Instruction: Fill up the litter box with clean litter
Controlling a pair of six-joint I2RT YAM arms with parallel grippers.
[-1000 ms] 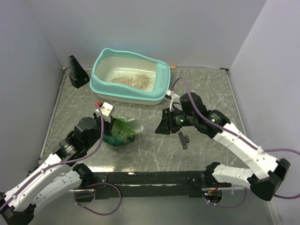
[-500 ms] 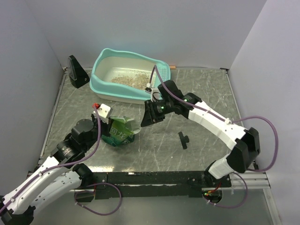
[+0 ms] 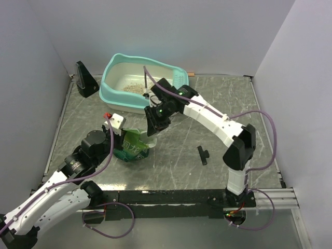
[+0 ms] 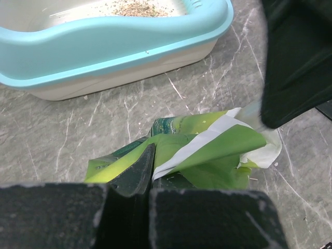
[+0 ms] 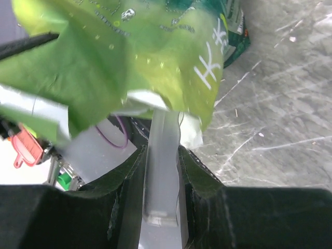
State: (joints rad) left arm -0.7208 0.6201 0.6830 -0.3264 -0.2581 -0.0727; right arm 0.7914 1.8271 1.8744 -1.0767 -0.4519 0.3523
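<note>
The left gripper (image 4: 148, 158) pinches the bag (image 4: 207, 148) tight. The right gripper (image 5: 161, 154), clamped on the scoop (image 5: 157, 207), has just swung over to the bag's mouth (for another load, likely). The box (image 3: 110, 96) behind holds some litter (image 3: 134, 88).

The grey marbled counter (image 3: 233, 104) carries the litter box (image 3: 110, 95) at the back, a black wedge (image 3: 85, 79) beside it, and a green pouch (image 3: 133, 150) and small black piece (image 3: 202, 154) nearer.

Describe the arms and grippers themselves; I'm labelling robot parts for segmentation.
Left arm and right arm: white shells, black joints, purple cables looping alongside. Left gripper and right gripper: black, blocky fingers. A green light shows at the right wrist.
</note>
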